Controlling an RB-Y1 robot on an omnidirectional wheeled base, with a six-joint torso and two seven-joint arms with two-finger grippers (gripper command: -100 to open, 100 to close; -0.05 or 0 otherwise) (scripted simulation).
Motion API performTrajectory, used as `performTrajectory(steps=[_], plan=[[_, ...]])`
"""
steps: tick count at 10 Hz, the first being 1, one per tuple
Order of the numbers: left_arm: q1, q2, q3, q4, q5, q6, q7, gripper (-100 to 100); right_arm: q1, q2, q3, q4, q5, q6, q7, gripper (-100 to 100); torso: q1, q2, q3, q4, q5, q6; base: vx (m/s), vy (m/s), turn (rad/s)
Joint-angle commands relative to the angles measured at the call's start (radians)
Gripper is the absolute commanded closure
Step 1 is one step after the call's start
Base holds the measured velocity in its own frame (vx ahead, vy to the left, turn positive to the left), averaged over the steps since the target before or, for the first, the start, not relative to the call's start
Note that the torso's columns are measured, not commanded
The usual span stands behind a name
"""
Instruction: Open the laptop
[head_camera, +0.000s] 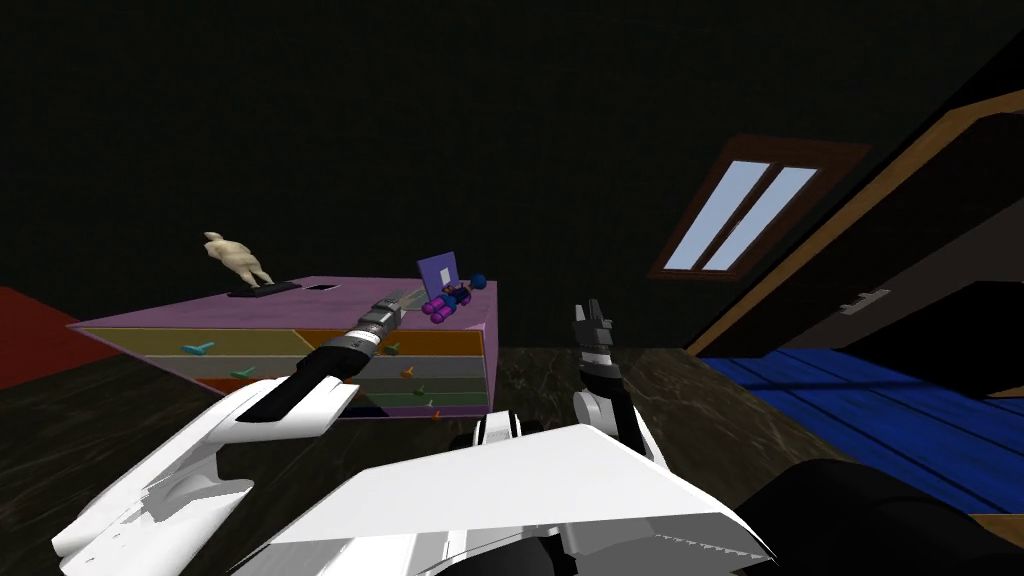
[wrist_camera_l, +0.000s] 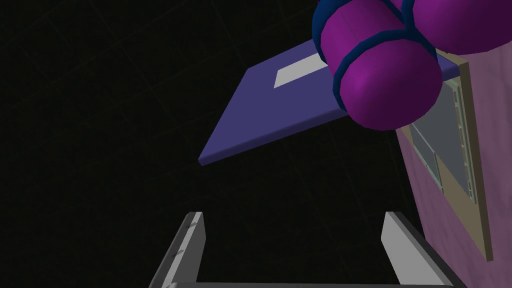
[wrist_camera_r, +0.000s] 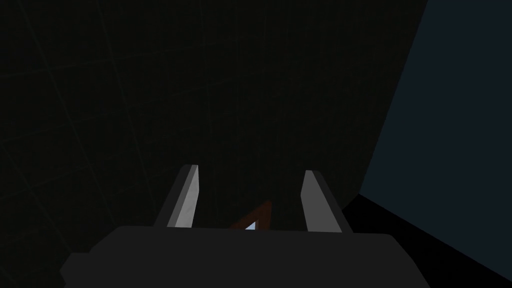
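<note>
**A:** Whereabouts of the thin violet laptop (wrist_camera_l: 270, 112) with the white rectangle on its lid?

**B:** On the low chest with a mauve top and coloured drawer fronts (head_camera: 300, 308), towards the far corner. Lid already lifted clear of the tan base with its grey keys (stands roughly upright in the head view).

**A:** And right beside it?

**B:** A toy of fat magenta cylinders banded in dark blue (wrist_camera_l: 385, 80), on the same top, just beside the laptop and overlapping a corner of the lid in the left wrist view. Further along, well apart from both, a beige figurine on a flat dark base (head_camera: 237, 258).

**A:** Left gripper (wrist_camera_l: 294, 220)?

**B:** Out over the chest top on a stretched arm, pointed toward the lid. Fingers spread wide, with only dark background between them. Not touching the lid, the base or the toy.

**A:** Right gripper (head_camera: 588, 308)?

**B:** Held up in front of the torso, off to the side of the chest, pointing upward. Fingers parted as well, gripping nothing.
</note>
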Motion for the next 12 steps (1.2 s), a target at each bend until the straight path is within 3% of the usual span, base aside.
performTrajectory(steps=[1, 4, 6, 7, 8, 9, 11, 12], plan=[[-0.028, 0.043, 0.014, 0.002, 0.006, 0.069, 0.015, -100, 0.0, 0.0, 0.0, 0.0, 0.0, 0.0, 0.0, 0, 0.0, 0.0, 0.0, 0.0, 0.0, 0.0, 0.015, 0.005, -0.117], [-0.046, 0.073, 0.024, 0.004, 0.011, 0.122, 0.024, -100, 0.0, 0.0, 0.0, 0.0, 0.0, 0.0, 0.0, 0, 0.0, 0.0, 0.0, 0.0, 0.0, 0.0, 0.014, 0.007, -0.087], [-0.081, 0.134, 0.044, 0.008, 0.021, 0.191, 0.043, -100, 0.0, 0.0, 0.0, 0.0, 0.0, 0.0, 0.0, 0, 0.0, 0.0, 0.0, 0.0, 0.0, 0.0, 0.021, 0.01, -0.159], [-0.081, 0.134, 0.044, 0.008, 0.021, 0.208, 0.043, -100, 0.0, 0.0, 0.0, 0.0, 0.0, 0.0, 0.0, 0, 0.0, -0.001, 0.0, 0.0, 0.0, 0.0, 0.02, 0.012, -0.062], [-0.098, 0.163, 0.054, 0.01, 0.026, 0.239, 0.052, -100, 0.0, 0.0, 0.0, 0.0, 0.0, 0.0, 0.0, 0, 0.0, 0.0, 0.0, 0.0, 0.0, -0.001, 0.019, 0.008, -0.1], [-0.098, 0.163, 0.054, 0.01, 0.026, 0.25, 0.052, -100, 0.0, 0.0, 0.0, 0.0, 0.0, 0.0, 0.0, 0, 0.0, 0.0, 0.0, 0.0, 0.0, 0.0, 0.014, 0.007, -0.056], [-0.13, 0.219, 0.072, 0.013, 0.035, 0.315, 0.069, -100, 0.0, 0.0, 0.0, 0.0, 0.0, 0.0, 0.0, 0, 0.0, 0.0, 0.0, 0.0, 0.0, 0.0, 0.018, 0.007, -0.143], [-0.13, 0.219, 0.072, 0.013, 0.035, 0.329, 0.069, -100, 0.0, 0.0, 0.0, 0.0, 0.0, 0.0, 0.0, 0, 0.0, 0.0, 0.0, 0.0, 0.0, 0.0, 0.016, 0.013, -0.065]])
